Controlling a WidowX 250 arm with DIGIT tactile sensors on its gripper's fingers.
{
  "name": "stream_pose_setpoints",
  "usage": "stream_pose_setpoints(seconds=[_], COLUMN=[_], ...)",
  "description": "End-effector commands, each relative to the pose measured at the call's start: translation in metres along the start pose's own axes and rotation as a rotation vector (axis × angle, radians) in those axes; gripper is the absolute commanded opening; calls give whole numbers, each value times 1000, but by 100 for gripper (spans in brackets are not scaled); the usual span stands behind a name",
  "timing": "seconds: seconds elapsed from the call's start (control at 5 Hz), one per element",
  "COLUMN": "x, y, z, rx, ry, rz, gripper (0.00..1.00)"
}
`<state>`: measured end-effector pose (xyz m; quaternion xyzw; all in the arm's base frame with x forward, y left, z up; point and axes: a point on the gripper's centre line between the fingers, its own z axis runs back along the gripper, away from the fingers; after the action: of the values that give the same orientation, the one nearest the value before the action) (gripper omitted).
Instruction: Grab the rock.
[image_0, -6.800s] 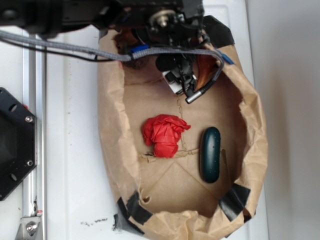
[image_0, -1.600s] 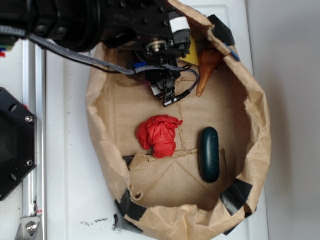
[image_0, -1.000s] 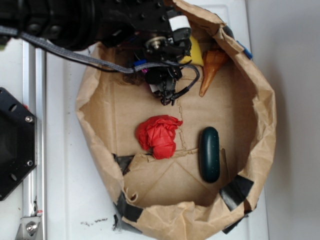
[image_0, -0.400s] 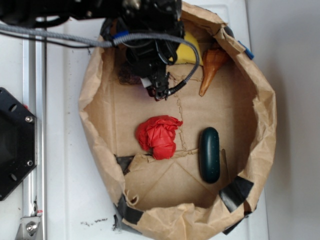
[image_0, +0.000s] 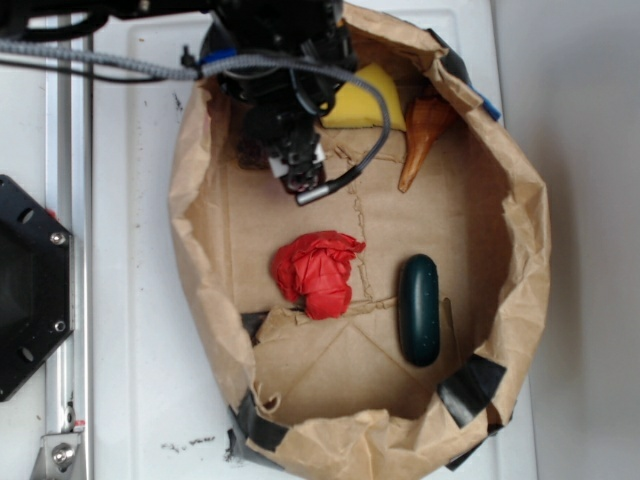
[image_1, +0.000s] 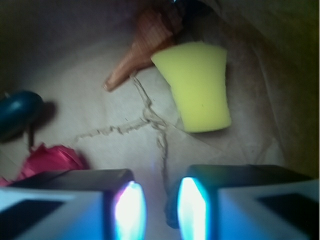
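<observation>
A dark brown lumpy patch that I take for the rock (image_0: 244, 152) lies by the paper bag's upper left wall in the exterior view. The arm covers most of it, and it does not show in the wrist view. My gripper (image_0: 300, 181) hangs just right of it, inside the bag. In the wrist view my gripper (image_1: 162, 210) is open, with the bag's paper floor, a seam and a small dark rounded thing between the glowing fingers (image_1: 131, 207).
The brown paper bag (image_0: 520, 250) also holds a yellow sponge (image_0: 368, 97), an orange-brown seashell (image_0: 420, 135), a crumpled red cloth (image_0: 316, 272) and a dark green oblong object (image_0: 419, 308). A metal rail (image_0: 68, 250) and a black mount (image_0: 25, 290) stand left of the bag.
The gripper has moved left along the bag's top, from near the seashell toward the left wall. The bag's rim has spread wider, which uncovered the sponge and the shell.
</observation>
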<state>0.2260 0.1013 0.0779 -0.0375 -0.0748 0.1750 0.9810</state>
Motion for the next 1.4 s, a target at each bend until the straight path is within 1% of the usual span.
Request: stream_pose_setpoints(seconds=[0.0,0.2,0.6,0.8,1.0,1.2], x=[-2,-5,-8,-8,-8,-7], y=[33,35,43,41,35,27], z=[-9,-9,-19,-24,-23,-30], rx=[138,160,211,253,221,215], ry=[-43,0,34,3,11,22], rz=[-127,-154,-193,-201,-195,-199], gripper=[100,100,100,100,100,100])
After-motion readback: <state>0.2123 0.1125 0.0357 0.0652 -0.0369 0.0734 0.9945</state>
